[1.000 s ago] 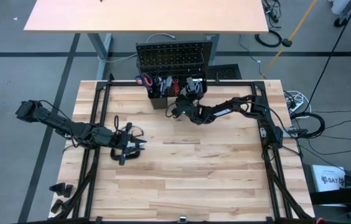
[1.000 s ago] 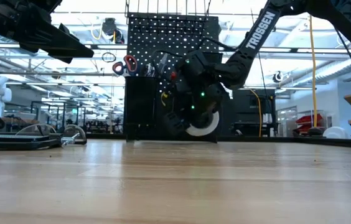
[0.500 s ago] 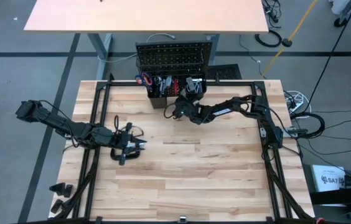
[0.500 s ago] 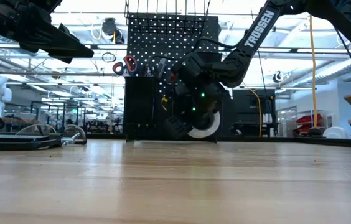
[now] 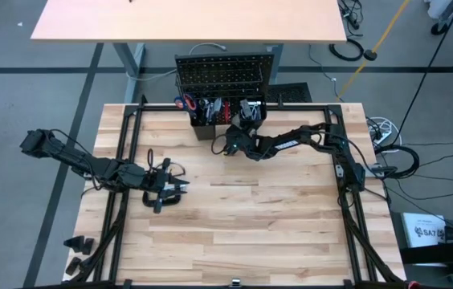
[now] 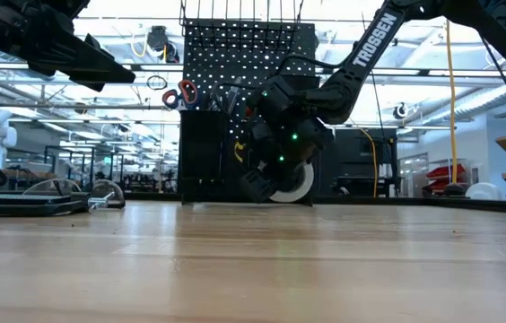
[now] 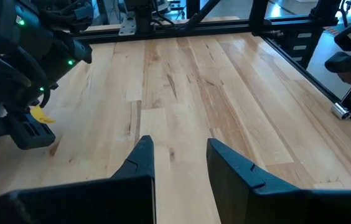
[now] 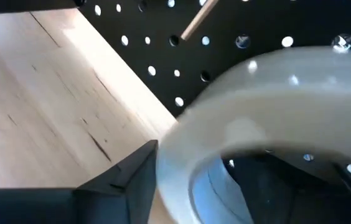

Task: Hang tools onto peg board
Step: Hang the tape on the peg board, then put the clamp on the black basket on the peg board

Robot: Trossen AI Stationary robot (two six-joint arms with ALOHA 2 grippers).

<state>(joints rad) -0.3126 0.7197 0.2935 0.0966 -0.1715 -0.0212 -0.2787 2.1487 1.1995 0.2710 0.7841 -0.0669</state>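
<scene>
The right pincer (image 6: 275, 184) is low in front of the peg board (image 5: 223, 74), close to the worktop (image 5: 242, 209). The white tape roll (image 6: 291, 182) is at this pincer, and in the right wrist view the tape roll (image 8: 269, 124) fills the space just beside one finger (image 8: 122, 177), with the board's holes right behind it. I cannot tell if the pincer grips the roll or has let it go, because the second finger is hidden. The roll stands on its edge, so its open centre faces the board, and a thin peg (image 8: 197, 20) sticks out above it. I judge that the coming move is this: the peg is up and forward from the roll, but the ring stays low while the pincer opens and backs away. The right arm is the nearer one by far. The left pincer (image 5: 172, 191) waits well apart over the left side of the worktop, its fingers (image 7: 139, 155) open with nothing between them.
</scene>
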